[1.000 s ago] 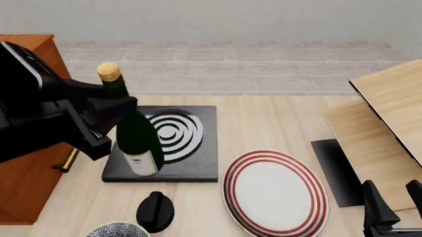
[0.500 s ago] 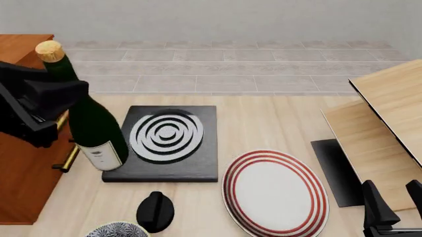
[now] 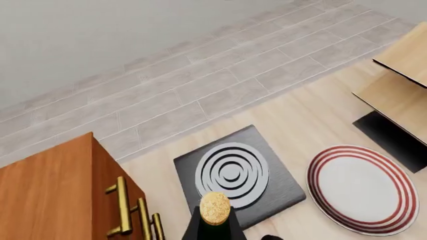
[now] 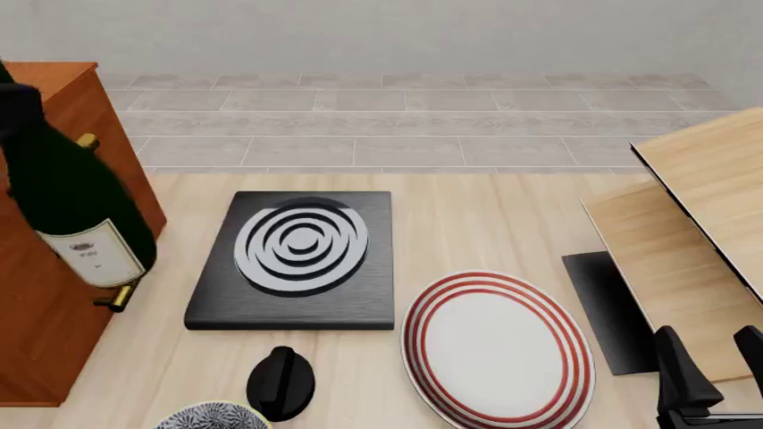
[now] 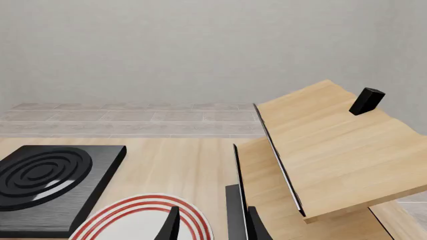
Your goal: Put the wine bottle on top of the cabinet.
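While the wine bottle (image 4: 74, 211) hangs tilted in front of the cabinet (image 4: 48, 295), up by its top edge and off the table, I can tell how my left fingers sit; my left wrist view shows their black tips on both sides of its cork. My right gripper (image 4: 713, 375) idles low, fingers apart, holding nothing. Red-rimmed plate (image 4: 498, 349) has nothing on it, same for the stove slab (image 4: 298, 259).

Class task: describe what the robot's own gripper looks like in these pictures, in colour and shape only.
Only the right gripper shows clearly: two matte black, flat, blade-like fingers tapering to narrow tips, without visible cables or markings. The left gripper is only partly in view, its fingertips black.
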Action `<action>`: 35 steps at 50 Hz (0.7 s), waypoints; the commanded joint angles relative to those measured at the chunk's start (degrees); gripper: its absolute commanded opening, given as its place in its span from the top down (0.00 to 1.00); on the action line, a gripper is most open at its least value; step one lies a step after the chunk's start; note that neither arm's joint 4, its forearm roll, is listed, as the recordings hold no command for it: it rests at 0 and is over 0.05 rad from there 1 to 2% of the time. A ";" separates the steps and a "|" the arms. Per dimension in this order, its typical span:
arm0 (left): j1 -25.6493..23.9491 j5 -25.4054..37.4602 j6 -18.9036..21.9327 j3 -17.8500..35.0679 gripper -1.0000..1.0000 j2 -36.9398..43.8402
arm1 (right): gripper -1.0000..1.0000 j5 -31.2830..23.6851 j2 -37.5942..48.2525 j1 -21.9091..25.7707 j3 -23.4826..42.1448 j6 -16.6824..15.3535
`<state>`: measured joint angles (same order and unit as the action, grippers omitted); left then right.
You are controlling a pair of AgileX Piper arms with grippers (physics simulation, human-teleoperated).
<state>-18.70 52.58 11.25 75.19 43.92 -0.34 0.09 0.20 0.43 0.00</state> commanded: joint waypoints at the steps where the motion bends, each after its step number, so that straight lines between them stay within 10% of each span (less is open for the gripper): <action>1: 5.24 5.42 2.00 8.42 1.00 1.65 | 0.00 0.01 0.00 -0.01 0.00 -0.01; 35: 16.79 9.89 4.19 26.15 1.00 12.73 | 0.00 -0.01 0.00 0.00 0.00 0.01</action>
<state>-5.82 62.52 14.69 96.98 53.34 -0.34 0.09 0.20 0.43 0.00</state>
